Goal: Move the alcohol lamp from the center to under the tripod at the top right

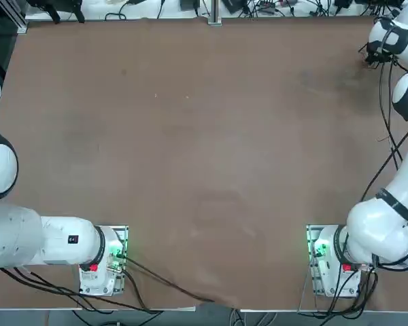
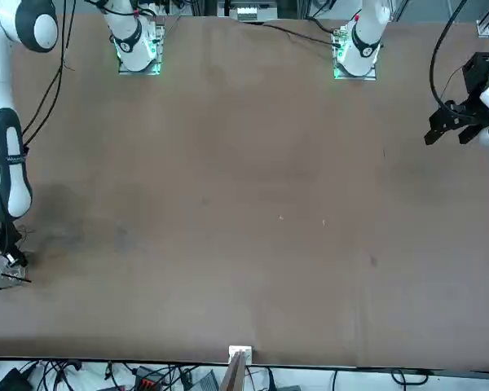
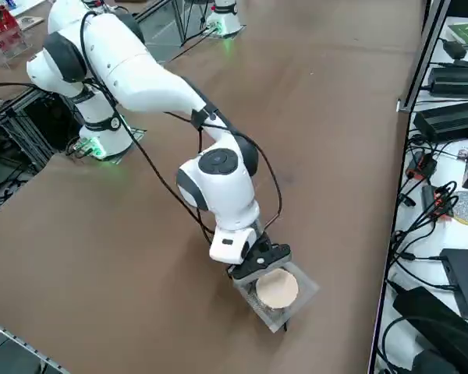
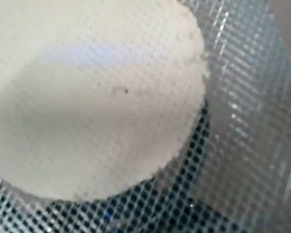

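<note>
Most of the right gripper point(image 3: 265, 261), shut, is hidden by the tripod point(image 3: 278, 289); what it holds, I can't tell.

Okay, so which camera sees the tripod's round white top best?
The right side view: the whole round top shows there, on its wire mesh, by the right gripper. The right wrist view is so close that the edges are cut off. The front view shows only part, at its left edge. The top view doesn't show it.

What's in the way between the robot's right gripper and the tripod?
Nothing I can see: the right gripper is right at the tripod's edge. The tripod's mesh top and white disc hide what's underneath.
</note>
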Robot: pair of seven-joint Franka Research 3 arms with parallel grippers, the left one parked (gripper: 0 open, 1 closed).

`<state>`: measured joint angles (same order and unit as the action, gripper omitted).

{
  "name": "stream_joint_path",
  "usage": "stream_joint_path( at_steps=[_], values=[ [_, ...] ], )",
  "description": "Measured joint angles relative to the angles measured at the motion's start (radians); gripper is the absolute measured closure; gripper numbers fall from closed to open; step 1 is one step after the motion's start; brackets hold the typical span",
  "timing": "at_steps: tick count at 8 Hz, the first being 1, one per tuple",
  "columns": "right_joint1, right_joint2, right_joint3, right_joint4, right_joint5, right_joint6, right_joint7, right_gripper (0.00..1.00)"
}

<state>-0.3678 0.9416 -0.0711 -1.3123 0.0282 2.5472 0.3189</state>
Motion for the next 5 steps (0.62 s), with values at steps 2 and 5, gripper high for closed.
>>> stream_joint_path(
  at_steps=[2, 5],
  values=[
    [0.001, 0.011, -0.002, 0.002, 0.000, 0.033, 0.000, 0.95],
    [0.017, 0.006, -0.001, -0.002, -0.001, 0.011, 0.000, 0.87]
  ],
)
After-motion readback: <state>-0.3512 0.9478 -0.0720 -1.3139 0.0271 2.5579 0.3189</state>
